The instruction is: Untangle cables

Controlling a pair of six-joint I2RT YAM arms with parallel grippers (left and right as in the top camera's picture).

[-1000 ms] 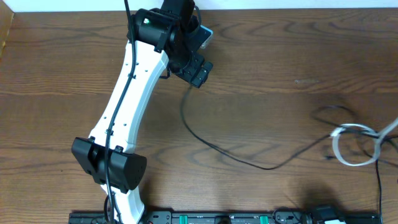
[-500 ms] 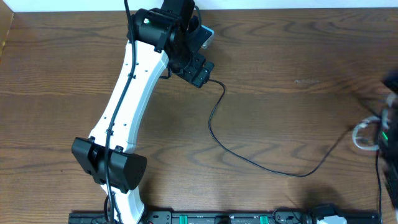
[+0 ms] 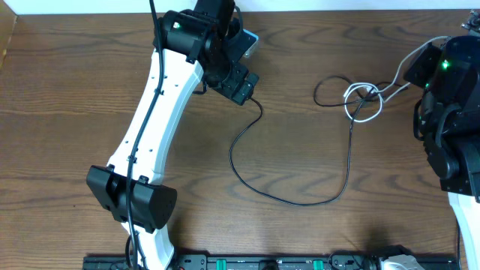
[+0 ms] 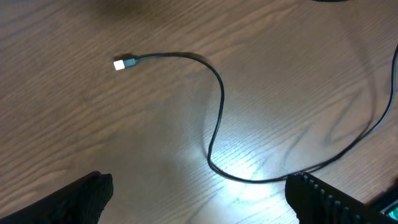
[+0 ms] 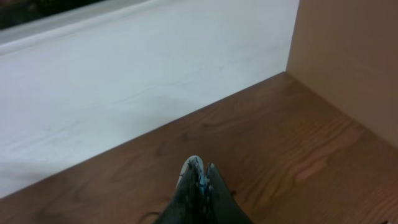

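Brown wood-grain surface (image 3: 90,67) fills the overhead view, bounded by a white wall along its far edge. The white left arm (image 3: 154,127) reaches from the near edge to the far centre, where the left fingers (image 3: 244,88) point down at the surface. The black cable (image 3: 289,201) starts just beside them, sweeps in a wide loop toward the near side, then climbs to a knot at the far right. There it crosses the looped white cable (image 3: 373,112), and one white strand runs on to the right arm (image 3: 450,127). In the left wrist view, the left fingers stand wide apart at the lower corners, holding nothing. The black cable lies flat on the surface ahead of them, bending in an S shape. Its small plug end (image 4: 121,63) rests free at the upper left. In the right wrist view, the right fingers (image 5: 200,186) are pressed together, clamped on the white cable, seen only as a pale sliver at their tips. They point toward the white wall (image 5: 124,74), with a tan side panel (image 5: 348,56) at the right.
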